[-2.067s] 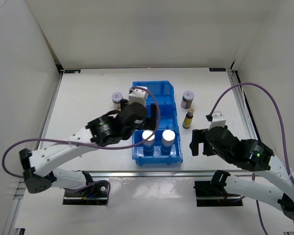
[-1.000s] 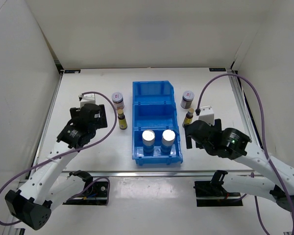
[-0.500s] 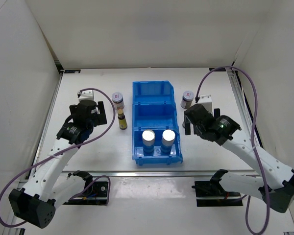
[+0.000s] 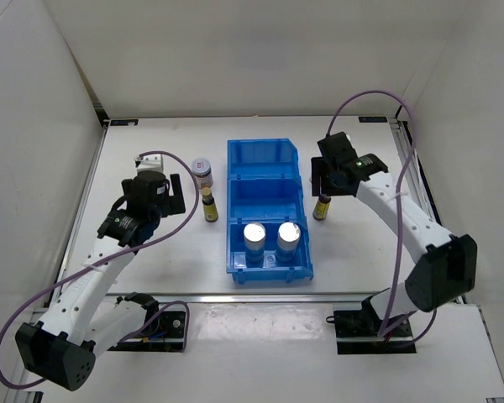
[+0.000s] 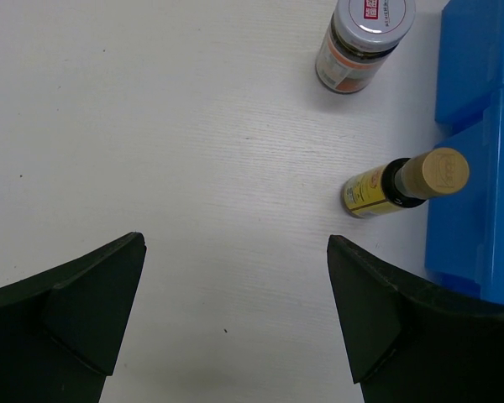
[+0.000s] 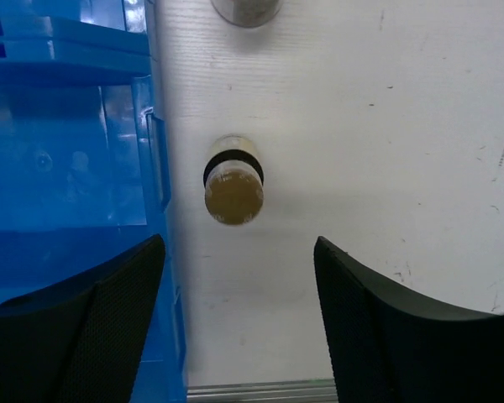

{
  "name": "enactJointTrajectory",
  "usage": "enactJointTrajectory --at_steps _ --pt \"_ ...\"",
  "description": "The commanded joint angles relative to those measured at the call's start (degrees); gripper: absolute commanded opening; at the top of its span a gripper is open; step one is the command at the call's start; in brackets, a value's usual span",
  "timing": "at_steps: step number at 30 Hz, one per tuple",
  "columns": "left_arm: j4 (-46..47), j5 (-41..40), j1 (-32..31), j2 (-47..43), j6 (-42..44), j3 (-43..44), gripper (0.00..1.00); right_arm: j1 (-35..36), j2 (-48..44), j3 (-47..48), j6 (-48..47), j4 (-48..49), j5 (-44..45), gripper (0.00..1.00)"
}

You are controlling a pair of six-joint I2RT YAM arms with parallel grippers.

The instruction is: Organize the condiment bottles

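Blue bin [image 4: 267,180], centre: white-blue cylinders [image 4: 254,235] upright in its near compartment, likely sorted there.
Left gripper [image 5: 235,319], right gripper [image 6: 239,311]: both spread, empty, poised near loose bottles.
Slim bottles [image 4: 208,206]: one each side, just beside the bin.
Left jar [image 4: 202,170]: far of its bottle.
Right jar [image 6: 245,8]: seen in the right wrist view only; the arm hides it overhead.

Shining bright, even and diffuse from overhead, washing the white table [image 4: 122,138] nearly flat. Blowing out to pure white on both silver tops [image 4: 254,231] in the top view. Throwing only faint, soft shadows beside the slim bottle [image 5: 370,191]. Blurring slightly in the right wrist view, glaring pale off the blue bin [image 6: 67,159].
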Motion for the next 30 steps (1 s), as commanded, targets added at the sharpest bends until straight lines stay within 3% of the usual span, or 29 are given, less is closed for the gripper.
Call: enactJointTrajectory --at_steps 1,5,19,30 --pt "1.30 1.57 0.40 -0.27 0.28 0.16 1.00 -1.88 3.42 2.26 -2.13 3.43 -4.74 0.74" --pt "1.31 1.57 0.40 -0.27 0.28 0.16 1.00 -3.99 5.62 2.26 -2.65 4.66 -7.56 0.72" --pt "1.31 1.57 0.40 -0.27 0.28 0.68 1.00 -6.19 10.72 3.31 -2.66 5.72 -10.38 0.40" --pt "1.31 1.57 0.40 0.25 0.28 0.68 1.00 -4.44 4.75 10.25 -4.42 1.23 -7.31 0.01"
